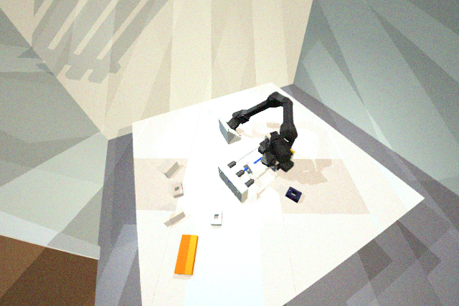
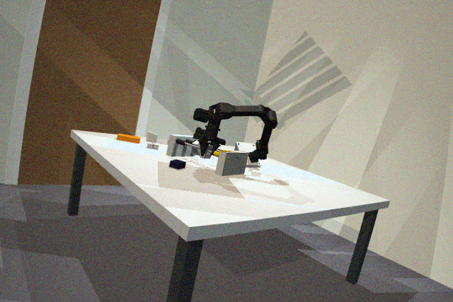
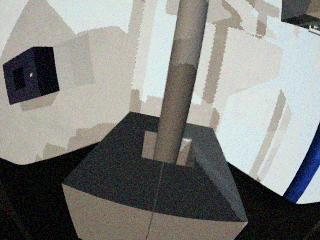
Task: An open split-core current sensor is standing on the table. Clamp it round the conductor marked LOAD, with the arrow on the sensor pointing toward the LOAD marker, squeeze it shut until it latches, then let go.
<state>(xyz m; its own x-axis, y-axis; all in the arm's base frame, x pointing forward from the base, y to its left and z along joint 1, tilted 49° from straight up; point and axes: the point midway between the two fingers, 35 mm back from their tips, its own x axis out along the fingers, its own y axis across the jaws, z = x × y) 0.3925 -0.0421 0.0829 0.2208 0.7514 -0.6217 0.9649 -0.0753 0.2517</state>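
The grey split-core sensor (image 3: 115,162) sits around a straight grey-brown conductor (image 3: 177,95) in the wrist view. Its two halves meet at a thin seam, and light gaps show on both sides of the conductor in its window. My gripper (image 1: 276,165) (image 2: 206,153) (image 3: 163,152) is shut on the sensor, with its black fingers at either side. The arm mostly hides the sensor in the top and exterior views. I cannot make out the arrow, the LOAD marker or whether the latch has caught.
A grey-white terminal block (image 1: 232,183) holds the conductor ends; another block (image 2: 233,163) stands opposite. A blue conductor (image 3: 309,167) runs alongside. A dark blue ring-shaped block (image 1: 294,193) (image 2: 177,164) (image 3: 31,75), a white one (image 1: 216,218) and an orange bar (image 1: 186,254) (image 2: 127,138) lie on the table.
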